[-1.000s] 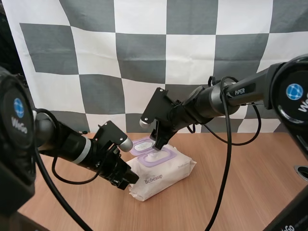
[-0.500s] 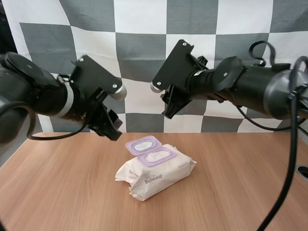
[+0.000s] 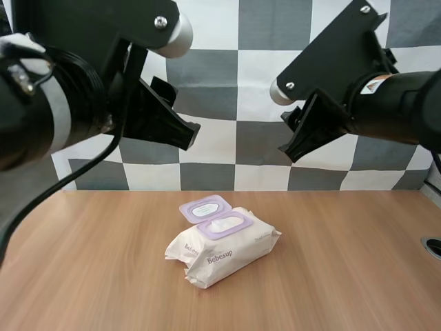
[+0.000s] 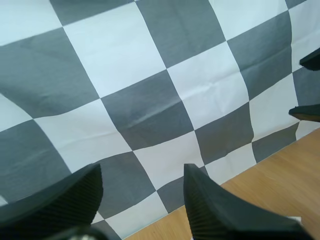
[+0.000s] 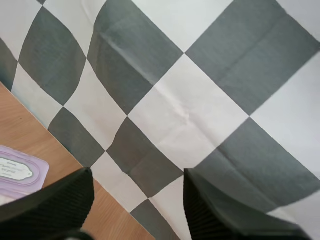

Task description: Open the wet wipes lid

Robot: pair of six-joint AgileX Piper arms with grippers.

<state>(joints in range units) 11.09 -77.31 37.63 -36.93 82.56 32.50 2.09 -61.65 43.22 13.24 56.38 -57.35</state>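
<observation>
Lilac plastic marks the lid [image 3: 204, 207] of the white Bebesup wet wipes pack [image 3: 224, 254], and that lid already lies flipped back flat on the far left side of the pack, its inner label facing up. The oval dispensing opening [image 3: 224, 224] next to it is uncovered inside its lilac frame, with white wipe material showing in it. The pack lies near the middle of the wooden table [image 3: 358, 262], its long side running from near left to far right, and nothing touches it.

The left gripper [image 3: 176, 114] hangs high above the table, to the left of the pack and well apart from it. Its ribbed fingers [image 4: 60, 200] stand spread with nothing between them. The right gripper [image 3: 288, 136] is likewise high up on the right, also well clear of the pack. Its fingers [image 5: 55, 200] are parted around empty air, with the open lid lower down to their left.

Judging by this, the task looks finished: the lid is fully open and resting on its own, and no further step on the pack seems to be left
</observation>
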